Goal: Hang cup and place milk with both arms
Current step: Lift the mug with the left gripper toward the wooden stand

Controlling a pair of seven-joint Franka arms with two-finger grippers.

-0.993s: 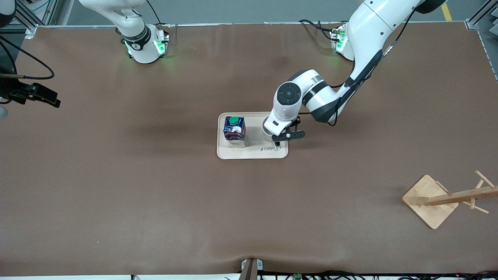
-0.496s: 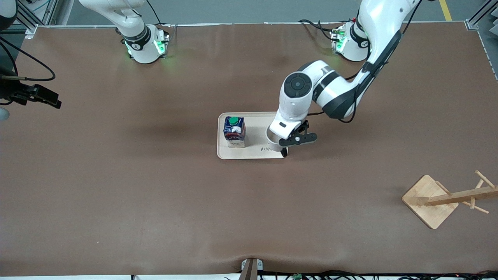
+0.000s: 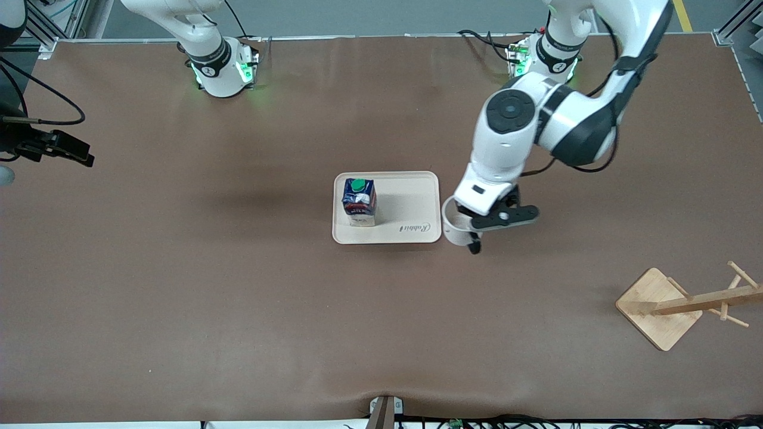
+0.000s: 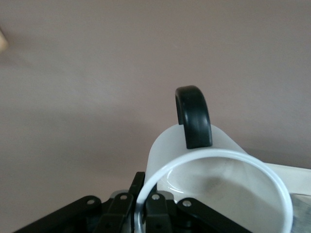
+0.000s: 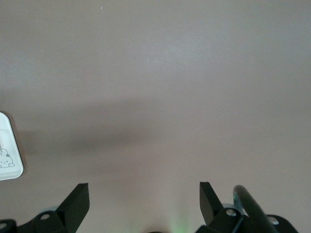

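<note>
The white cup (image 3: 453, 227) hangs from my left gripper (image 3: 472, 238), which is shut on its rim, over the table just off the tray's edge toward the left arm's end. In the left wrist view the fingers (image 4: 156, 209) pinch the rim, and the cup (image 4: 170, 145) shows its black handle (image 4: 194, 116) pointing away. The smiley face is hidden. The milk carton (image 3: 359, 202), dark blue with a green cap, stands upright on the tray (image 3: 411, 196). My right gripper (image 3: 74, 152) waits open and empty over the table at the right arm's end; it also shows in the right wrist view (image 5: 143, 187).
A wooden cup rack (image 3: 661, 307) with pegs stands near the front camera at the left arm's end. A corner of the tray (image 5: 7, 155) shows in the right wrist view. Brown mat covers the table.
My left gripper lifted the cup off the tray and carried it toward the left arm's end, past the tray's edge. The milk and the right arm have not moved.
</note>
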